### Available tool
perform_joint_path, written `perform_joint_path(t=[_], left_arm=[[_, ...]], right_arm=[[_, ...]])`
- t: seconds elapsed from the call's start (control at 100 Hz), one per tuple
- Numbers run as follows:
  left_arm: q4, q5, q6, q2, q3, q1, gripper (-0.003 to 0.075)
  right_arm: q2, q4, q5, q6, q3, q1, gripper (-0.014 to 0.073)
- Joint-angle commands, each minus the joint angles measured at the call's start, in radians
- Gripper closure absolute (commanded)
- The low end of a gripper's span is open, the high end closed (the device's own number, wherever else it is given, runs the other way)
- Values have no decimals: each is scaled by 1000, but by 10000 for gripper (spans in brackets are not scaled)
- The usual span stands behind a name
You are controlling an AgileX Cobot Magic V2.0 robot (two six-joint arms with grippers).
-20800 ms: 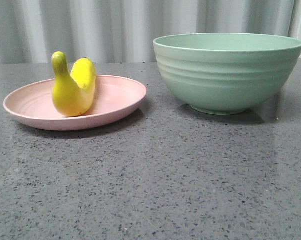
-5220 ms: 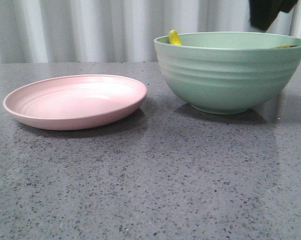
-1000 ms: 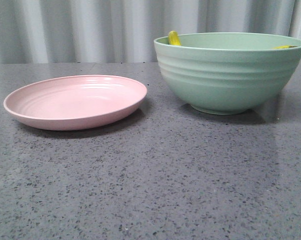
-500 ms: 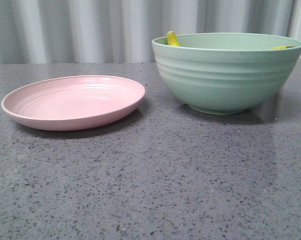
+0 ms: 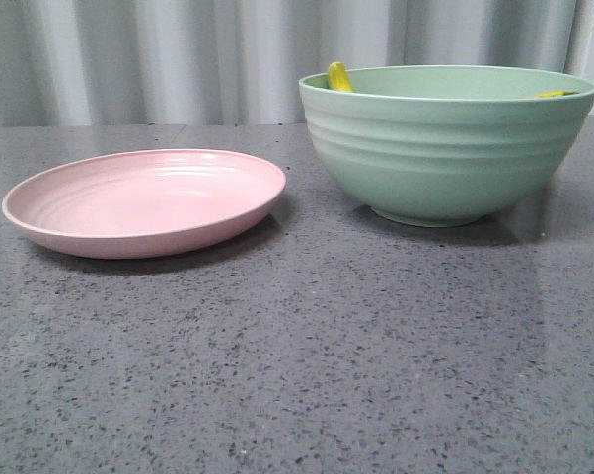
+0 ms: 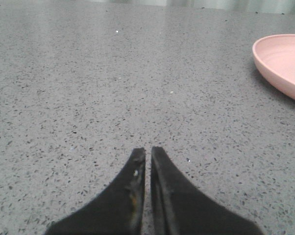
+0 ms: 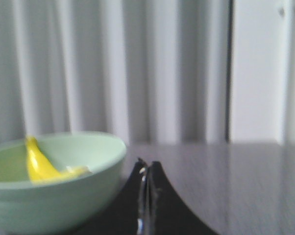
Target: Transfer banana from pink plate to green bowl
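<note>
Right gripper (image 7: 146,169) is clenched on nothing, just beside the green bowl (image 7: 64,196); left gripper (image 6: 147,157) is pinched closed too, low over the grey speckled table (image 6: 88,88) near the pink plate (image 6: 280,63). Banana (image 7: 42,169) lies inside the bowl, apart from both. Likely light, stiff, glossy-slippery; best pinched mid-curve.
</note>
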Motion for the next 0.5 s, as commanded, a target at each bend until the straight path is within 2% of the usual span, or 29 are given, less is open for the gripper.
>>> perform_joint_path(t=[0.0, 0.13, 0.3, 0.49], left_arm=[[-1, -29, -7, -33, 25, 3, 738], [-1, -29, -7, -33, 25, 3, 738], [-1, -29, -7, -33, 25, 3, 738], [-1, -29, -7, -33, 25, 3, 738]], right_arm=[[7, 88, 77, -94, 25, -13, 668], [-70, 88, 299, -94, 25, -28, 668], [-74, 72, 452, -94, 27, -37, 668], [-74, 72, 454, -94, 27, -37, 668]])
